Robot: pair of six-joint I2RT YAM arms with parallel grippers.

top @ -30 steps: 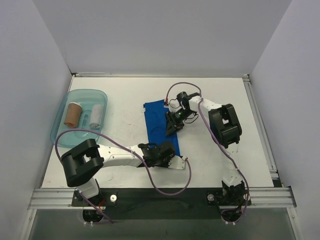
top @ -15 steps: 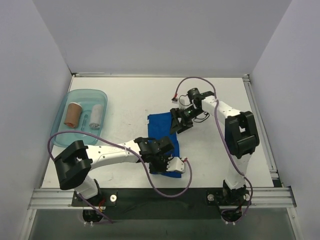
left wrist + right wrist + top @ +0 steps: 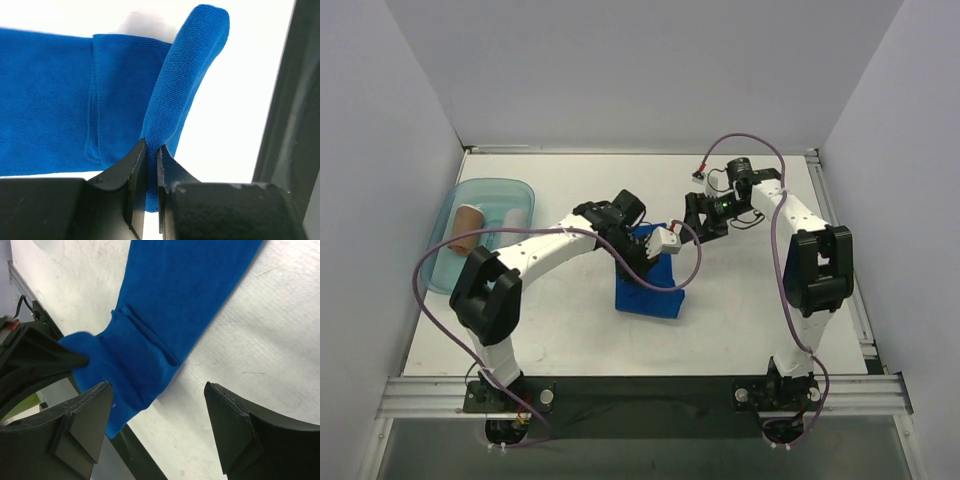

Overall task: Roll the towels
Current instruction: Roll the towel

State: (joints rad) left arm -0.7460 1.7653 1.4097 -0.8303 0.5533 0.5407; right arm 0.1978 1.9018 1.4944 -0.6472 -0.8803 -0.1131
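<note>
L gripper [image 3: 152, 150] pinching blue towel [image 3: 50, 100] edge, lifted off counter [image 3: 570, 335]; R gripper [image 3: 157, 390] spread wide, empty. Looks like a fold: lay it flat, edges aligned.

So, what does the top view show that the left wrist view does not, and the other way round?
Only the top view shows the tray with a tan roll in it, both arms, and the right hand. Only the left wrist view shows the left hand shut on a raised fold of the blue towel, and the towel's stitched hem. Both show the blue towel and the white table.
</note>
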